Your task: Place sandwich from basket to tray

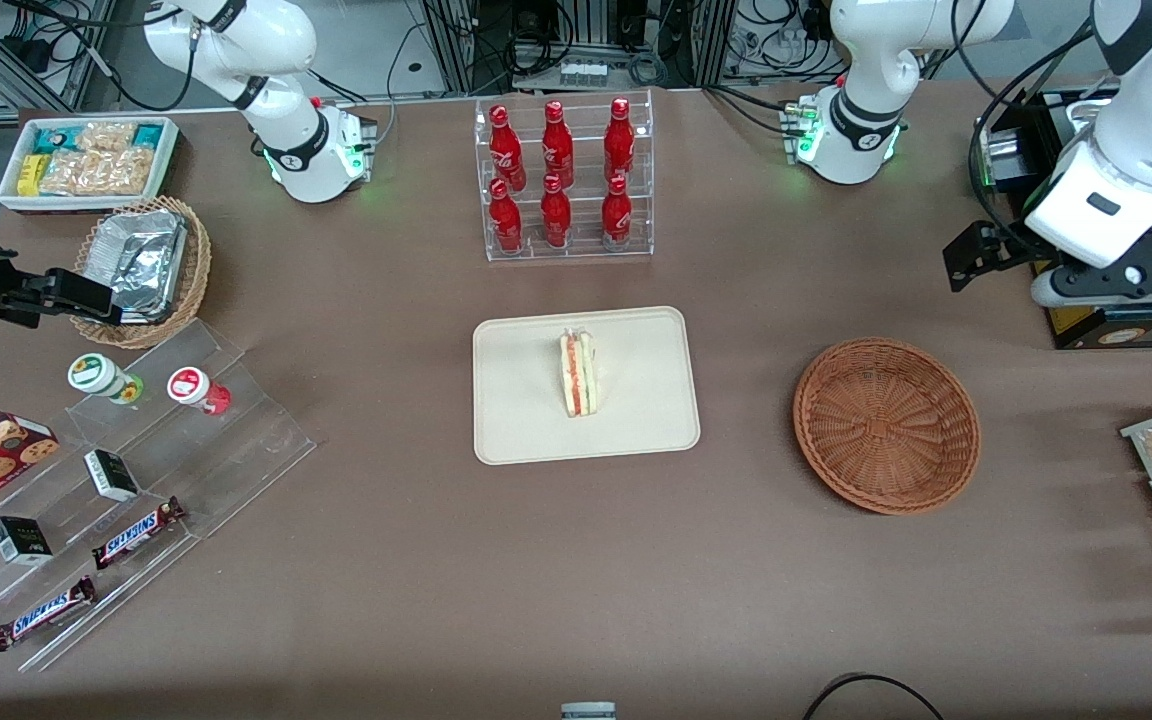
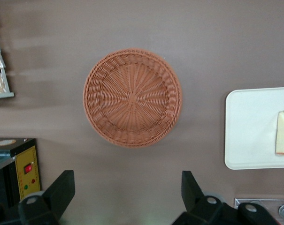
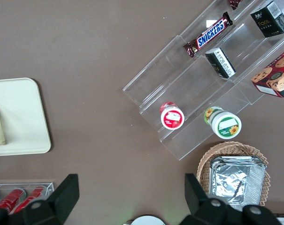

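- I saw the sandwich lying on the tray, near the middle of the brown table.
- The basket stood apart from the tray, toward the working arm's end, with nothing in it.
- My gripper hung high above the table beside the basket, its jaws wide open and holding nothing.
- Cables and metal frames ran along the table edge farthest from the front camera, past the rack of red bottles.
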